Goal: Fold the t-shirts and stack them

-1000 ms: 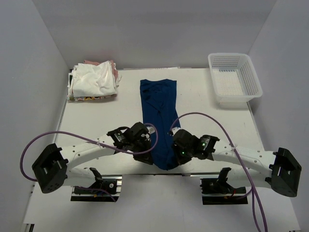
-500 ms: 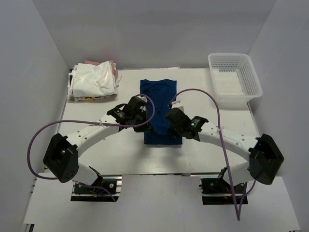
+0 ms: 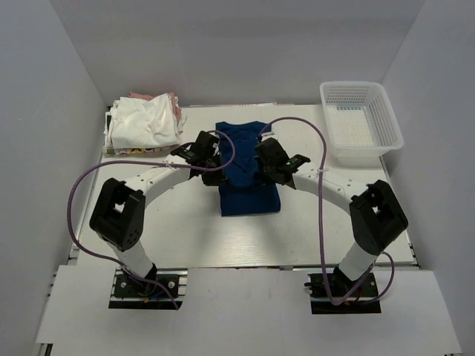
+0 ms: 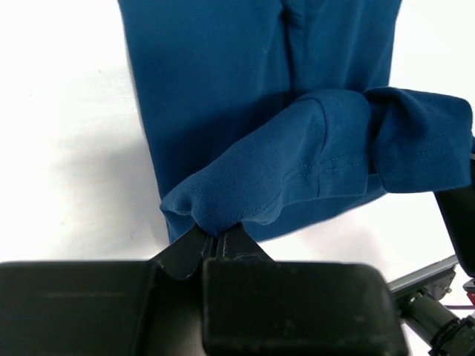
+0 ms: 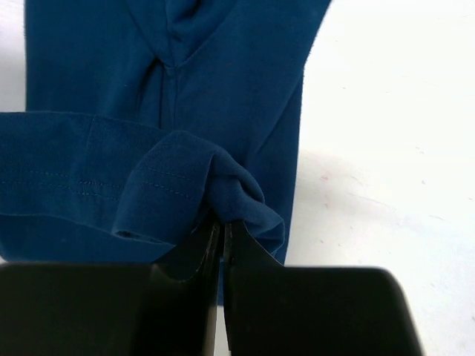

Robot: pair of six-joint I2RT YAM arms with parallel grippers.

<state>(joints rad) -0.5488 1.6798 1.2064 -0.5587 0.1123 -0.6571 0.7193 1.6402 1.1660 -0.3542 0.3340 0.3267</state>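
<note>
The navy blue t-shirt lies as a long strip in the middle of the table, its near end lifted and carried over toward its far end. My left gripper is shut on the hem's left corner. My right gripper is shut on the hem's right corner. Both hold the cloth above about the middle of the shirt. No chest print shows. A heap of white t-shirts with a pink one behind it sits at the back left.
A white plastic mesh basket stands at the back right. Purple cables arc over both arms. The table has bare room near the shirt's front and to either side.
Both grippers have moved from the near edge to about the middle of the table, dragging the shirt's near hem over it, so the blue strip now looks about two thirds as long.
</note>
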